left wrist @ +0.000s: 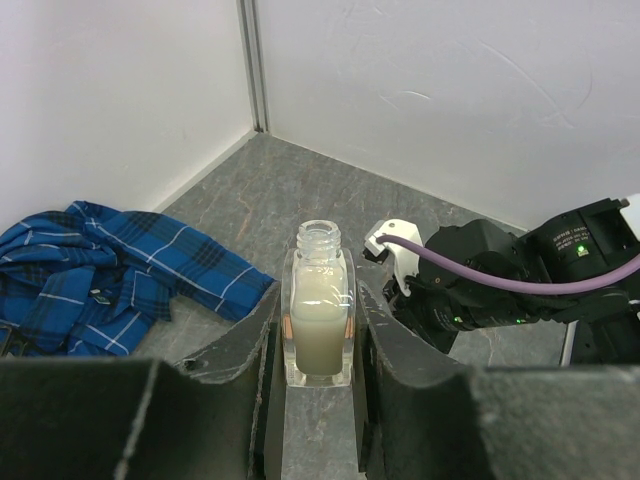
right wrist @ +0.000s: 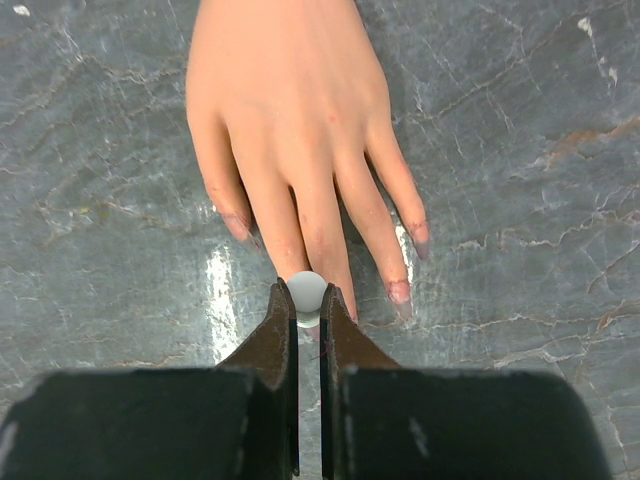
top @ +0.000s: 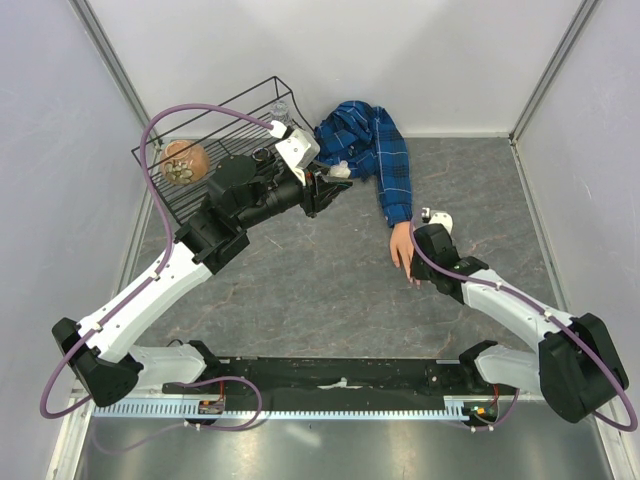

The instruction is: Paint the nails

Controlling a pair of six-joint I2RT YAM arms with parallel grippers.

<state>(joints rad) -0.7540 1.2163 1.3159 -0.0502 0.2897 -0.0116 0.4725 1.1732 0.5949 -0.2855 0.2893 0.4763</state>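
My left arm reaches far out across the desk [top: 300,300] toward the wire basket [top: 215,130]. The right arm stretches forward and low to the mannequin hand [right wrist: 290,130]. That hand lies flat at the end of the plaid sleeve [top: 375,150], fingers pointing back at the arm bases.

The left tool [left wrist: 318,338] is closed snugly on the bottle [left wrist: 318,300], which stands upright with its neck uncapped and milky polish inside. The right tool [right wrist: 308,302] is pinched almost shut on the white cap [right wrist: 307,288]. It points nose-down over a fingertip near the middle of the hand, and the brush beneath the cap is hidden from me.

The nails [right wrist: 398,292] show pale pink at the fingertips, well apart from the bottle.

I judge this to be a stroke on one nail. I'd press lightly, draw along the nail toward its tip and stay off the skin. I'd hold the wrist steep so the cap doesn't drag.
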